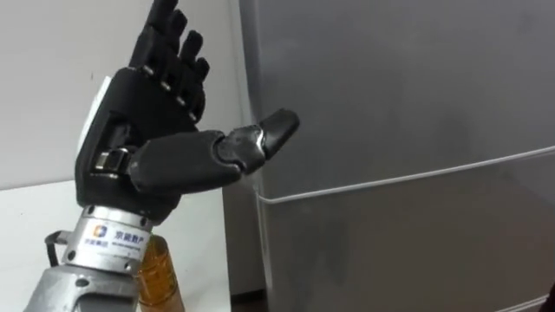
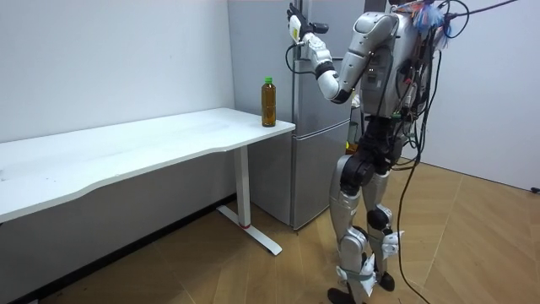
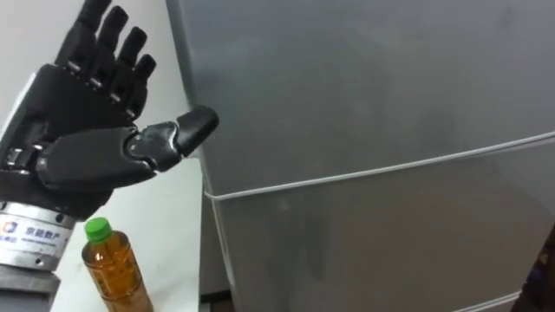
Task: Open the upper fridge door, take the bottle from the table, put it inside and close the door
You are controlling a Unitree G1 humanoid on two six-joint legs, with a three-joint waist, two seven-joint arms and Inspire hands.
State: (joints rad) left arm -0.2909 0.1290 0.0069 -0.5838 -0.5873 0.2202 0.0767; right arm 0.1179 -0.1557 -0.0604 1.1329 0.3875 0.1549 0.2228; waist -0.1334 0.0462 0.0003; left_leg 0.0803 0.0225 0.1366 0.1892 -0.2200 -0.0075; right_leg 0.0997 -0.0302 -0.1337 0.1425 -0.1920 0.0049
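White table (image 2: 126,148) beside grey fridge (image 1: 390,104), amber bottle (image 3: 108,269) (green cap) upright on it, left hand (image 1: 143,113) raised, fingers (image 1: 173,43) splayed.

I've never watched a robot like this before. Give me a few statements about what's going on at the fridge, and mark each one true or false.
1. The bottle stands upright on the white table. True.
2. The left hand is gripping the bottle. False: it is raised with its fingers open beside the edge of the fridge, holding nothing.
3. The upper door of the fridge is open. False: both doors are shut.
4. The bottle has a green cap. True.
5. The bottle is at the far end of the table, away from the fridge. False: it stands at the end right next to the fridge.
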